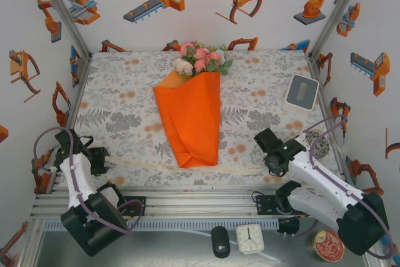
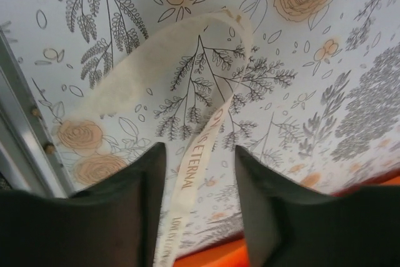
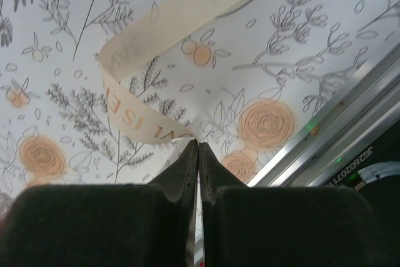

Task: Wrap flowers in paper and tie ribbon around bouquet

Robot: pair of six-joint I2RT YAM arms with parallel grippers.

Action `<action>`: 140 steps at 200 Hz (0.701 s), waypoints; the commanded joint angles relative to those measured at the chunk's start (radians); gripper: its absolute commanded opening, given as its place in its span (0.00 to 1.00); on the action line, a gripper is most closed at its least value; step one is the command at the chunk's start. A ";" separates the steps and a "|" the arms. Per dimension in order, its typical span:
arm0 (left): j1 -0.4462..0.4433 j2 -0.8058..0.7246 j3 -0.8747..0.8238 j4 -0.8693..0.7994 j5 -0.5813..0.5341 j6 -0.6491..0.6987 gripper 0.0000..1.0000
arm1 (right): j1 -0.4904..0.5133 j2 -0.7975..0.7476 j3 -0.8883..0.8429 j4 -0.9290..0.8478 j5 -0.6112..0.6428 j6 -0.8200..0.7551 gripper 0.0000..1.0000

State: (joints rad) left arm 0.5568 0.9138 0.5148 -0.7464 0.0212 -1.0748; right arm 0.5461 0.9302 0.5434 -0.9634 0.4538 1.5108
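The bouquet lies in the middle of the table, a bright orange paper (image 1: 190, 120) cone with its point toward me and the pink and white flowers (image 1: 200, 59) at its far end. The cream ribbon (image 1: 237, 171) runs along the table's near edge, across the cone's point. My left gripper (image 1: 104, 160) is open at the ribbon's left end; in the left wrist view the printed ribbon (image 2: 187, 173) passes loosely between its fingers, left gripper (image 2: 200, 151). My right gripper (image 1: 270, 154) is shut on the ribbon's right end; the ribbon (image 3: 162, 29) curls away from the right gripper (image 3: 198, 145).
A white box (image 1: 301, 90) sits at the table's right edge and a patterned ball (image 1: 320, 147) lies by the right arm. Below the table's aluminium rail (image 1: 206, 203) are a black mouse (image 1: 220, 241), a small clock (image 1: 250, 239) and a red tin (image 1: 328, 245).
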 commanded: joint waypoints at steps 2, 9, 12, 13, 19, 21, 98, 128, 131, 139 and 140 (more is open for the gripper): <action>-0.003 0.010 0.015 0.093 0.081 0.059 0.60 | -0.046 0.031 0.060 0.034 0.045 -0.106 0.14; -0.017 0.019 0.035 0.142 0.120 0.115 0.60 | -0.049 0.035 0.076 0.041 0.046 -0.128 0.14; -0.024 0.025 0.047 0.155 0.134 0.134 0.60 | -0.048 0.036 0.084 0.041 0.047 -0.135 0.14; -0.026 0.027 0.051 0.158 0.137 0.140 0.60 | -0.049 0.036 0.086 0.041 0.048 -0.137 0.15; -0.043 0.042 0.079 0.171 0.162 0.178 0.61 | -0.048 0.036 0.101 0.041 0.048 -0.154 0.17; -0.049 0.046 0.089 0.173 0.171 0.190 0.61 | -0.050 0.035 0.105 0.041 0.048 -0.160 0.18; -0.671 0.269 0.393 0.262 0.142 0.305 0.81 | -0.049 0.093 0.138 0.662 -0.456 -0.669 0.89; -0.809 0.430 0.420 0.395 0.135 0.266 0.92 | -0.055 0.313 0.207 0.812 -0.582 -0.758 0.94; -0.817 0.447 0.421 0.408 0.139 0.266 0.93 | -0.059 0.333 0.211 0.836 -0.599 -0.766 0.94; -0.835 0.493 0.426 0.441 0.165 0.265 0.94 | -0.070 0.398 0.217 0.893 -0.647 -0.783 0.93; -0.837 0.501 0.426 0.443 0.168 0.265 0.94 | -0.070 0.406 0.219 0.898 -0.652 -0.783 0.93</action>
State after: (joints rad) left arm -0.2287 1.3140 0.9211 -0.4164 0.1509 -0.7986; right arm 0.4976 1.2057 0.7212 -0.2989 -0.0109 0.8619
